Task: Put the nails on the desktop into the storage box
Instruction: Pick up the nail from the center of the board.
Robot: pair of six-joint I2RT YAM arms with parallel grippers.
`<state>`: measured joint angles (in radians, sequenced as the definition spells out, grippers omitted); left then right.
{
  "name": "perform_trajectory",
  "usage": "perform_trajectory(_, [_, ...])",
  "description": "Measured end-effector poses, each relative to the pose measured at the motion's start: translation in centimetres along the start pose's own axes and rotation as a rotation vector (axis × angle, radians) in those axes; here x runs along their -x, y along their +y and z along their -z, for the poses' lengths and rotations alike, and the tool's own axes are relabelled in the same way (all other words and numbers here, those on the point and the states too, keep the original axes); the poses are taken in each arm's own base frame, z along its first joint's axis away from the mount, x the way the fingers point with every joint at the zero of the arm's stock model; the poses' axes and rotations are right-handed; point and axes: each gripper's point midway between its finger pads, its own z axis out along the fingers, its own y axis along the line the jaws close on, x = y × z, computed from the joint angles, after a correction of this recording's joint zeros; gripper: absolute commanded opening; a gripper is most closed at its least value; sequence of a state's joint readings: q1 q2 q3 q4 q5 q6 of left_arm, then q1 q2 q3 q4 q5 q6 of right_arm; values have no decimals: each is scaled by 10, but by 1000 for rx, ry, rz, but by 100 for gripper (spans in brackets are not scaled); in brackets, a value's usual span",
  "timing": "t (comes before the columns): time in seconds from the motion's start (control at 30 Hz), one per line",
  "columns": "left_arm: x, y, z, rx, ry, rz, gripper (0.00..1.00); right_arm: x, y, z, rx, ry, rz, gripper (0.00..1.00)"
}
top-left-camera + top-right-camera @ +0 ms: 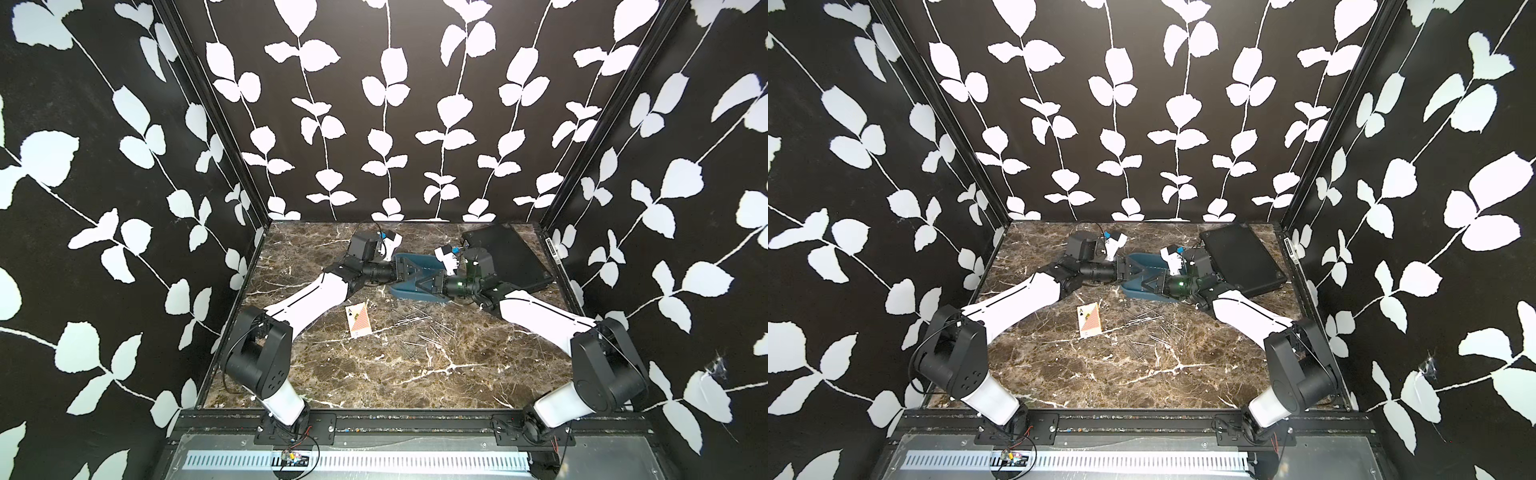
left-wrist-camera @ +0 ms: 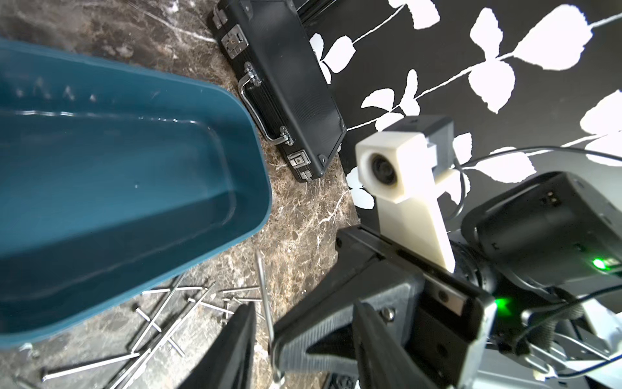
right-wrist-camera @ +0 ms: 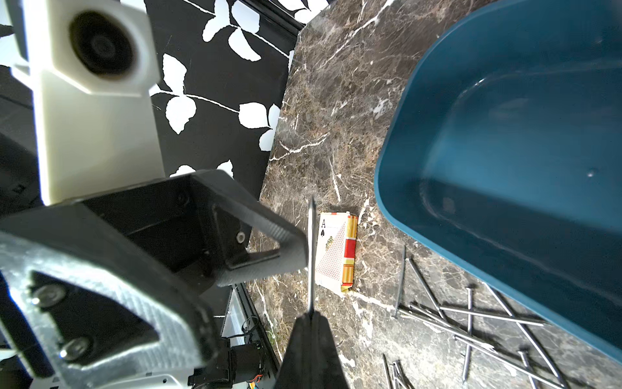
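Observation:
The teal storage box [image 1: 422, 261] [image 2: 117, 168] [image 3: 521, 134] stands at the back middle of the marble desktop [image 1: 374, 374], with no nail visible inside. Both grippers meet above its near edge. My right gripper [image 1: 424, 282] [image 3: 311, 315] is shut on one nail [image 3: 311, 235] [image 2: 264, 286], which sticks out past its tips. My left gripper [image 1: 420, 272] [image 2: 303, 304] is open, its jaws straddling that nail and the right fingertips. One left finger [image 3: 269, 235] lies right beside the nail. Several loose nails [image 1: 409, 322] [image 2: 161, 320] [image 3: 471, 320] lie crossed on the desktop just in front of the box.
A flat black case [image 1: 511, 257] [image 2: 286, 84] lies at the back right, close to the box. A playing-card pack [image 1: 357, 318] [image 3: 336, 252] sits left of the loose nails. Leaf-patterned walls close in the desktop on three sides.

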<state>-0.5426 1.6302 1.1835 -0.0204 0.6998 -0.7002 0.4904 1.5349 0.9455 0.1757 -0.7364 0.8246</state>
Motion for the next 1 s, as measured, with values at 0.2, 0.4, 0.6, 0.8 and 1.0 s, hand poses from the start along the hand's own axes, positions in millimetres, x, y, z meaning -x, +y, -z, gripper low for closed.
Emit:
perform_trajectory(0.2, [-2, 8, -8, 5, 22, 15, 36, 1, -1, -2, 1, 3, -6, 0])
perform_trajectory(0.4, [0, 12, -14, 7, 35, 25, 14, 5, 1, -4, 5, -1, -6, 0])
perform_trajectory(0.6, [4, 20, -19, 25, 43, 39, 0, 9, -2, -7, -2, -8, -12, 0])
perform_trajectory(0.8, [9, 16, -22, 21, 41, 27, 0, 14, -5, -5, -36, -9, -4, 64])
perform_trajectory(1.0, [27, 21, -19, 135, 23, -28, 0, 30, -22, 31, -245, -60, 105, 99])
